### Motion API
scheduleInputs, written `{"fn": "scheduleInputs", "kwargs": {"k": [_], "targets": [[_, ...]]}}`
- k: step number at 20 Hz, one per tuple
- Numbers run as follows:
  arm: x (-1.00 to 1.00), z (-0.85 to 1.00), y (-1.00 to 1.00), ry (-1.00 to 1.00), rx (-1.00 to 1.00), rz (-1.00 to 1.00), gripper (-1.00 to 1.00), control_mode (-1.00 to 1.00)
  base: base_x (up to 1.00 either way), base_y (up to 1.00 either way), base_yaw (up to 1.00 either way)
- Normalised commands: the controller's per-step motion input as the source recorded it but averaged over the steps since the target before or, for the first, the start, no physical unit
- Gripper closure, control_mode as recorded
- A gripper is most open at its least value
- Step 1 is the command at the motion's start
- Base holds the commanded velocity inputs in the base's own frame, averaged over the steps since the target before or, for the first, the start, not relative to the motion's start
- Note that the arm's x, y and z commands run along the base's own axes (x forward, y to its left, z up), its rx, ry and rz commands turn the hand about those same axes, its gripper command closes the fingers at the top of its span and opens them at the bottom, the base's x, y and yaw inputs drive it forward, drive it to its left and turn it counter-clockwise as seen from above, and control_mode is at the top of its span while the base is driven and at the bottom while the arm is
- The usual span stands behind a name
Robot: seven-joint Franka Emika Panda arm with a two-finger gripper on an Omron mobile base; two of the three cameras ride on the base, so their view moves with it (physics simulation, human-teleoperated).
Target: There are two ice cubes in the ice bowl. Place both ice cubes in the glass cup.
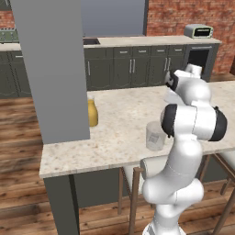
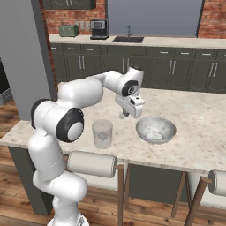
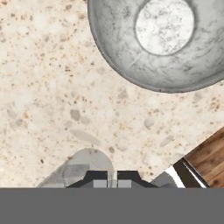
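My gripper (image 2: 123, 115) hangs above the counter between the glass cup (image 2: 102, 132) and the ice bowl (image 2: 143, 126), closer to the cup. Its jaws are shut on a tiny whitish ice cube (image 2: 122, 116). In the hand view the gripper (image 3: 112, 178) has its tips nearly together with a pale sliver between them. The bowl (image 3: 113, 39) lies ahead with nothing in it, and the cup (image 3: 85, 164) sits just left of the tips. A second ice cube (image 2: 102, 137) rests inside the cup. From the left base view the cup (image 1: 155, 136) stands near the counter's front edge.
A yellow-orange jug (image 1: 92, 112) stands at the counter's left, beside a wide grey pillar (image 1: 55, 69). Padded stools (image 2: 92, 163) are tucked under the counter's front edge. My own arm (image 1: 193, 121) blocks the bowl in the left base view.
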Motion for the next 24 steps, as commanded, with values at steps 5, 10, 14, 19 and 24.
{"fn": "scheduleInputs", "kwargs": {"k": [5,10,14,19,24], "targets": [[-0.05,0.12,0.91,0.0,0.0,0.0,1.0,-1.0,0.0,0.0,0.0],[0.0,0.0,0.45,0.0,-0.01,0.0,1.0,-1.0,0.0,0.0,0.0],[0.0,0.0,0.03,0.0,0.0,0.0,1.0,-1.0,0.0,0.0,0.0],[0.0,0.0,0.0,0.0,0.0,0.0,1.0,-1.0,0.0,0.0,0.0],[-0.07,0.07,0.0,-0.06,0.0,0.0,1.0,-1.0,0.0,0.0,0.0]]}}
